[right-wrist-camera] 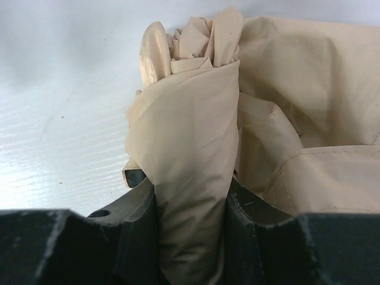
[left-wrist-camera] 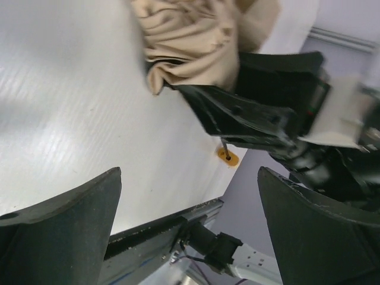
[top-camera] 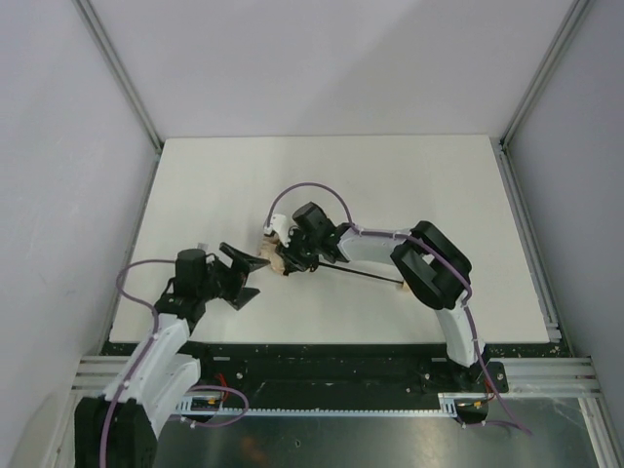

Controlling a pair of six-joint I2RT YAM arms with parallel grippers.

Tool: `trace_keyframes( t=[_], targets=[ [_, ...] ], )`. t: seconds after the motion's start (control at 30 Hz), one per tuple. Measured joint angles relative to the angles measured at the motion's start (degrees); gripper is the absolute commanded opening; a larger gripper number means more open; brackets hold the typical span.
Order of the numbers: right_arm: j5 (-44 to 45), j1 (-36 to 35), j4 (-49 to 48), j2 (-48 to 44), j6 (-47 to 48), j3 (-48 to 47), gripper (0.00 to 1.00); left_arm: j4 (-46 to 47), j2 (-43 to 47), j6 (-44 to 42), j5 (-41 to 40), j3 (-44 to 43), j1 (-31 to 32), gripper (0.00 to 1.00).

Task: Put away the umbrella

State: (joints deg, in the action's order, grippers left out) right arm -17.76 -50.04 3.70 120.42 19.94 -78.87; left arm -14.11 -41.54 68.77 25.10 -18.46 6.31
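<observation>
Beige umbrella (right-wrist-camera: 190, 178), canopy bunched, shaft extended

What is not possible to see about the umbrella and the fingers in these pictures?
- Right wrist view: the umbrella shaft and handle lie outside the frame; the right fingers are cut by the bottom edge.
- Left wrist view: the canopy is cut by the top edge, the left fingers by the bottom edge.
- Top view: the wrist loop is too small to see; the right arm covers part of the canopy.

umbrella (top-camera: 273, 258) on table (top-camera: 390, 185), right jaws around it, left jaws beside it
</observation>
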Motion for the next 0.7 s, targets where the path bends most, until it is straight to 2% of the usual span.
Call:
trace_keyframes(
  t=[0.13,0.33,0.7],
  targets=[
    [-5.6,1.3,-2.0,0.5,-0.7,0.4,0.0,1.5,-8.7,4.7,0.6,0.2,-0.1,0.99],
    [-9.9,2.0,-3.4,0.9,-1.4,0.8,0.0,4.0,-17.9,6.8,0.4,-1.4,-0.1,0.99],
    [-11.7,2.1,-4.3,1.0,-2.6,1.2,0.0,10.0,-27.7,7.9,-3.0,-7.4,1.4,0.99]
  ],
)
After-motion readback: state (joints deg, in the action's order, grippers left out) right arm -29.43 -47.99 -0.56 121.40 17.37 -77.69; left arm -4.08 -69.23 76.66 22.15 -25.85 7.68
